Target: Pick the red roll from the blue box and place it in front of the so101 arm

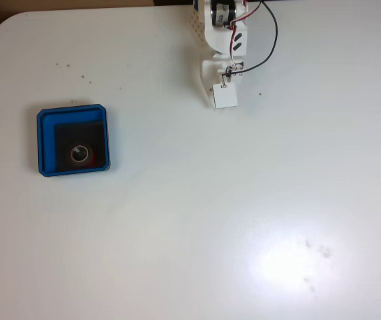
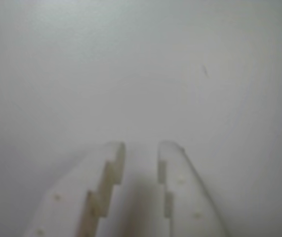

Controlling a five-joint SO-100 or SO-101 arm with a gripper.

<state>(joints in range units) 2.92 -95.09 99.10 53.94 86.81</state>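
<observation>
In the fixed view the blue box [image 1: 41,143] lies flat at the left of the white table. The red roll [image 1: 90,159] lies on the box's black floor, near its front right corner, with its pale inner ring facing up. The so101 arm [image 1: 222,30] is folded at the top centre, far to the right of the box. My gripper [image 1: 225,97] points down at bare table. In the wrist view, my gripper [image 2: 141,147] has its two white fingers [image 2: 180,187] a narrow gap apart, with nothing between them.
The white table [image 1: 243,200] spreads wide in front of the arm. Its rounded corner sits at the top left, with cardboard beyond the left edge. A few small dark specks mark the surface.
</observation>
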